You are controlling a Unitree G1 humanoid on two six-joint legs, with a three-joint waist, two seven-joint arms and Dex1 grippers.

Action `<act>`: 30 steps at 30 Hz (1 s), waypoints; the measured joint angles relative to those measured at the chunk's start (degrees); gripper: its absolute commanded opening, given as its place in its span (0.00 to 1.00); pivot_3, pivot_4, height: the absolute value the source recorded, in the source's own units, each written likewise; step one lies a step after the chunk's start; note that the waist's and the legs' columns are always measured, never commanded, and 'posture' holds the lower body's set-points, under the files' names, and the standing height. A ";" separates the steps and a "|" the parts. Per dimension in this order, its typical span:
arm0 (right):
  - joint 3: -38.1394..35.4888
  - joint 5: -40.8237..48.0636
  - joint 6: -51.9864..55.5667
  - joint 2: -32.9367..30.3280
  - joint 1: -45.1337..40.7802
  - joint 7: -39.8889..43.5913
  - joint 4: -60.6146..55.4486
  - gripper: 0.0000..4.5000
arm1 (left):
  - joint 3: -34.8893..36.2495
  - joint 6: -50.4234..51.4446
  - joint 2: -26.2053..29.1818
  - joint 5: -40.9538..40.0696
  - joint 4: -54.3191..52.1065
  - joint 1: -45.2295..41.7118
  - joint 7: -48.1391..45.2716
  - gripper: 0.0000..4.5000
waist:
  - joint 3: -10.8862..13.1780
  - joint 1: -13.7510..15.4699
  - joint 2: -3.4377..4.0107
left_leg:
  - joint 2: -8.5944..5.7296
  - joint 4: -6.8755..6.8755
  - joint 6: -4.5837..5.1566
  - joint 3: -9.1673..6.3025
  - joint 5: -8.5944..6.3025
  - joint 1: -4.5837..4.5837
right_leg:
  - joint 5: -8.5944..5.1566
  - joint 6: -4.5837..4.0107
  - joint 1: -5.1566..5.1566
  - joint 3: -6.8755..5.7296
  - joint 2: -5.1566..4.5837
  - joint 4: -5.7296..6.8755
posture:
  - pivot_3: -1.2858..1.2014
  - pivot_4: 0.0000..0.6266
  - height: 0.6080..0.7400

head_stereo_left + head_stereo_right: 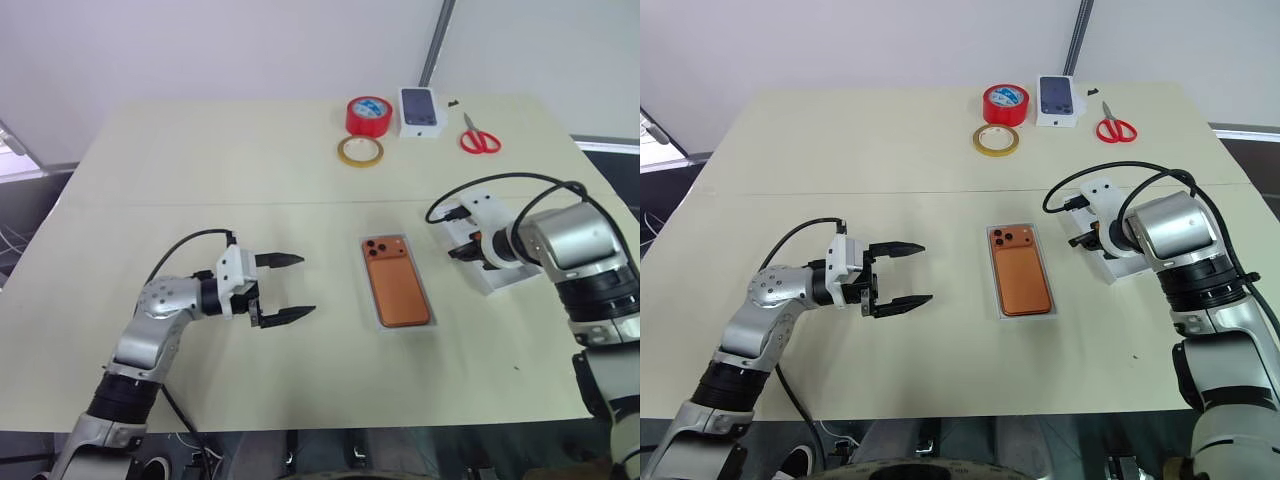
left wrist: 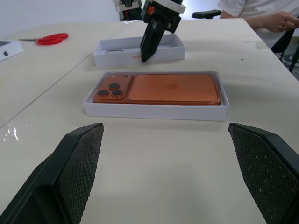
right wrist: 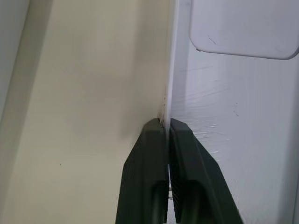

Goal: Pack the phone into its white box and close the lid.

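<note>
We see the beige worktop (image 1: 250, 170) filling most of the head view, with broad bare room in its left half and along the near edge. The lid (image 2: 140, 50) lies at centre right, open side up, and our right claw (image 3: 167, 128) is clenched on its side wall, fingers either side of the thin white edge. The white box (image 1: 397, 325) lies just left of it at centre, holding the orange phone (image 1: 396, 283), lenses toward the far edge. Our left claw (image 1: 288, 287) hangs released at lower left, apart from the box. Tape rolls (image 1: 367, 115), a small carton (image 1: 421, 111) and scissors (image 1: 479, 138) line the top edge.
</note>
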 measured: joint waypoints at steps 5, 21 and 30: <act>-1.43 0.07 0.95 0.86 0.33 -1.21 -0.33 0.01 | -0.02 0.82 -0.01 0.00 0.00 -0.82 0.46 1.00 | 0.00 0.00 0.00 | 0.00 0.00 0.00 0.00 0.00 0.00 | 0.00 0.00 0.00 0.00 0.00 0.00 | 0.52 0.24 1.00; -23.86 6.92 -1.02 10.32 3.04 -2.44 -2.07 0.01 | -0.03 4.23 -0.57 -0.05 0.02 -2.22 2.20 1.00 | 0.01 -0.12 0.02 | 0.00 -0.03 0.00 0.01 0.00 -0.02 | 0.00 0.00 -0.03 0.00 0.01 0.02 | 0.52 0.24 1.00; -46.25 22.82 5.47 28.93 2.31 -2.43 -16.12 0.01 | -0.02 5.48 -1.63 -0.09 0.02 -2.42 3.55 1.00 | 0.02 0.11 0.04 | 0.00 -0.07 0.00 -0.01 0.00 -0.05 | 0.01 0.01 -0.06 0.00 0.00 0.06 | 0.52 0.24 1.00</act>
